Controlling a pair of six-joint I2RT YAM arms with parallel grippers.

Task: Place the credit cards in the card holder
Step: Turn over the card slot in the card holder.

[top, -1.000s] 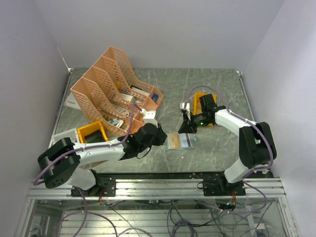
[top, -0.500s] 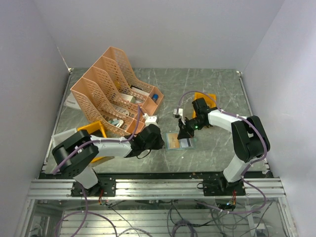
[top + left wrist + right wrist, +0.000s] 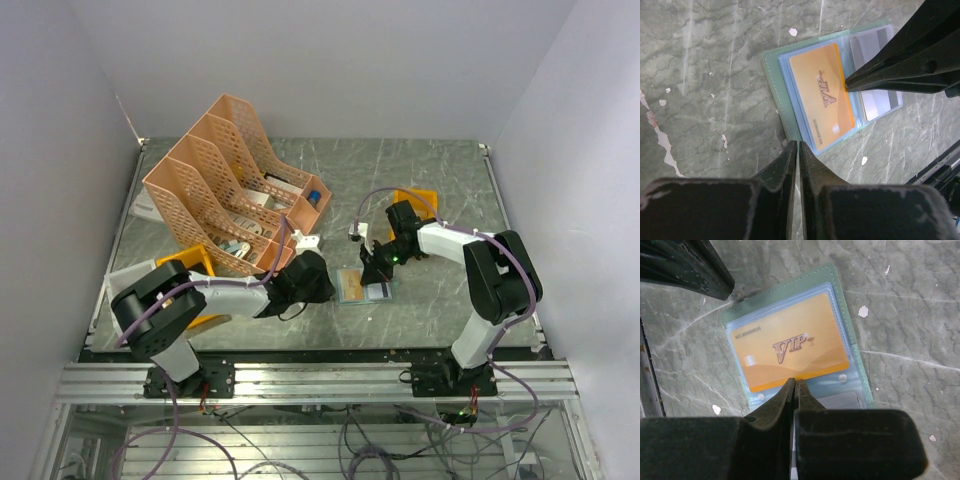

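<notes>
The right gripper (image 3: 375,268) has come down onto the open card holder (image 3: 362,288) at frame centre, where its closed tips should nudge the VIP card (image 3: 790,345) flat into its sleeve while the closed left gripper (image 3: 798,144) pins the cover.

landmark: we take the peach lattice file rack (image 3: 225,190), standing on the grey marbled table (image 3: 440,160).
blue thing (image 3: 314,196): we see it inside the rack's right end.
first orange bin (image 3: 188,264): just in front of the rack, partly hidden.
second orange bin (image 3: 414,197): well to the rack's right.
small white piece (image 3: 305,241): just beside the rack's near right corner.
</notes>
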